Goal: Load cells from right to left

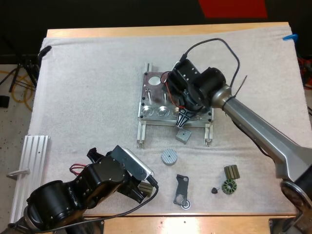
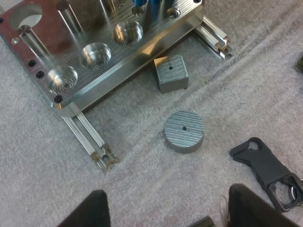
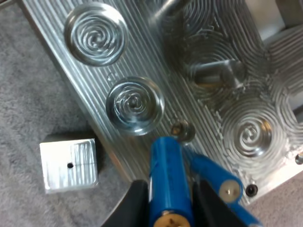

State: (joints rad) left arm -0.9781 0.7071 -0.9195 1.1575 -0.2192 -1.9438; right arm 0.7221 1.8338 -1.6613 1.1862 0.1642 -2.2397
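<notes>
The metal fixture [image 1: 155, 100] lies mid-mat, with a row of round recesses along its front [image 2: 97, 56]. My right gripper [image 1: 184, 118] hangs over its front right end, shut on a blue cylinder [image 3: 166, 177]. A second blue cylinder [image 3: 214, 178] stands beside it on the fixture [image 3: 227, 71]. Left of the held cylinder are three bare recesses [image 3: 135, 104]. My left gripper [image 1: 143, 187] hangs near the mat's front edge. Its fingers [image 2: 90, 210] stand apart and clear of any thing.
A grey square block [image 1: 183, 135] and a round ribbed disc [image 1: 169, 156] lie in front of the fixture. A black bracket [image 1: 182, 190] and small dark parts [image 1: 229, 186] sit near the front edge. An aluminium rail [image 1: 31, 165] lies at the left.
</notes>
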